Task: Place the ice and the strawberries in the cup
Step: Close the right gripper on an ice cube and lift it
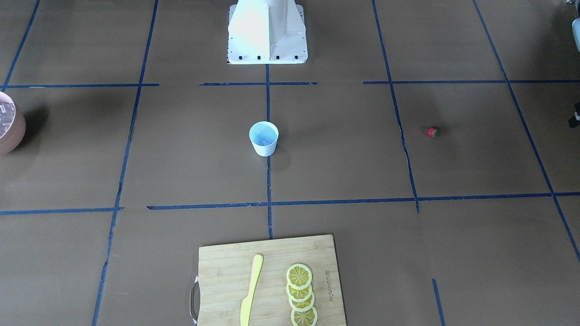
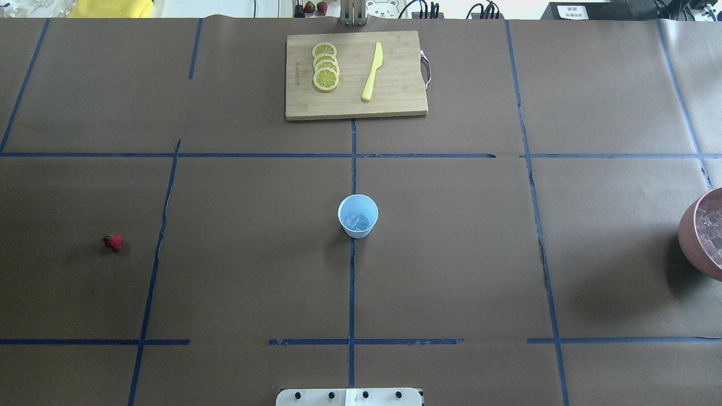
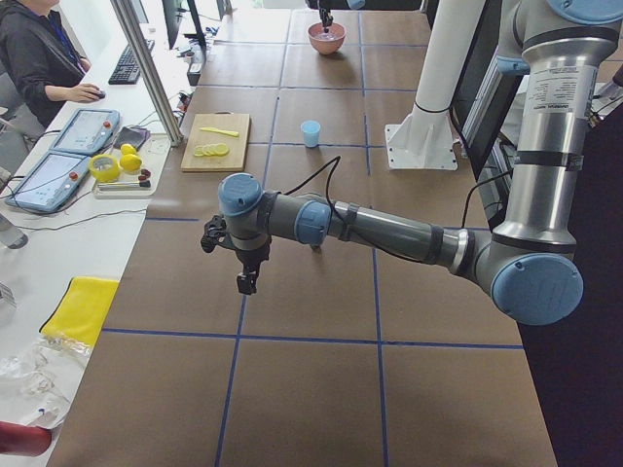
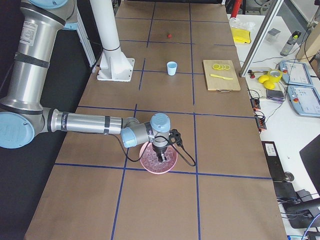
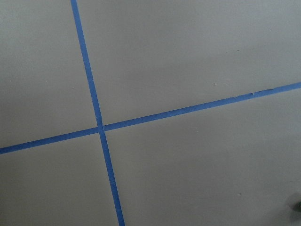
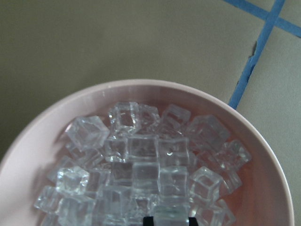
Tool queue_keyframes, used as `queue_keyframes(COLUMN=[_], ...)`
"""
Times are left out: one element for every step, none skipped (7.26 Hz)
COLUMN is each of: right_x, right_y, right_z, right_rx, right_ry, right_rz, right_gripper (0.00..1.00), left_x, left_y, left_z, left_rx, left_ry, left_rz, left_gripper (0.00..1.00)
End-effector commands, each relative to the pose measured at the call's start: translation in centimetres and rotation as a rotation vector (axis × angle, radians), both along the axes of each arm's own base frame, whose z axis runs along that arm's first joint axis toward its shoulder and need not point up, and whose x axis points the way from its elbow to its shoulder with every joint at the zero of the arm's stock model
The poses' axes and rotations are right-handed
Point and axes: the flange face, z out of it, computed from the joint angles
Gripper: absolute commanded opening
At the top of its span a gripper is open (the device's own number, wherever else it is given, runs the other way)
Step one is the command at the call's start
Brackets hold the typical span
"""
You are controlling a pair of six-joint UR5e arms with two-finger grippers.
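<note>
Cup [image 2: 358, 216]: standing upright at the table's middle, on the blue tape line, holding a few cubes of ice [image 2: 359, 221].
Strawberry [image 2: 113, 241]: lying on the table, well apart from the cup, on the robot's left.
Pink bowl [image 6: 155, 85]: sitting far to the right, heaped with more cubes.
Right gripper [image 4: 161, 156]: hanging just over the bowl's cubes; spread and any grasp impossible to tell.
Left gripper [image 3: 247, 282]: hovering above the table, pointing down; spread impossible to tell.
Cutting board [image 2: 395, 101]: carrying lemon slices [image 2: 325, 66] and yellow knife [image 2: 372, 72].

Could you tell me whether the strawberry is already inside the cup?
No, the strawberry lies on the table, well apart from the cup.
</note>
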Motion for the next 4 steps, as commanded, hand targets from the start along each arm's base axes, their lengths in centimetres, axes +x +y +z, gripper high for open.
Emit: queue_keyframes(right_x=[-0.5,-1.5,-2.9,-6.4], right_y=[-2.3,-5.1,-7.4,-9.0], right_z=[-9.4,-13.8,-17.1,-20.3], right_rx=[0.016,0.010,0.003,-0.021], right_ry=[-0.011,-0.010,-0.016,-0.019], right_rz=[0.014,0.022,0.029,0.017], right_gripper=[0.00,0.00,0.00,0.00], left_x=[0.0,0.0,0.0,0.0], left_y=[0.1,0.1,0.1,0.1], left_z=[0.1,0.1,0.2,0.2], left_rx=[-0.002,-0.002,-0.003,-0.003], left_ry=[0.000,0.000,0.000,0.000], left_rz=[0.000,0.000,0.000,0.000], left_gripper=[1.00,1.00,1.00,1.00])
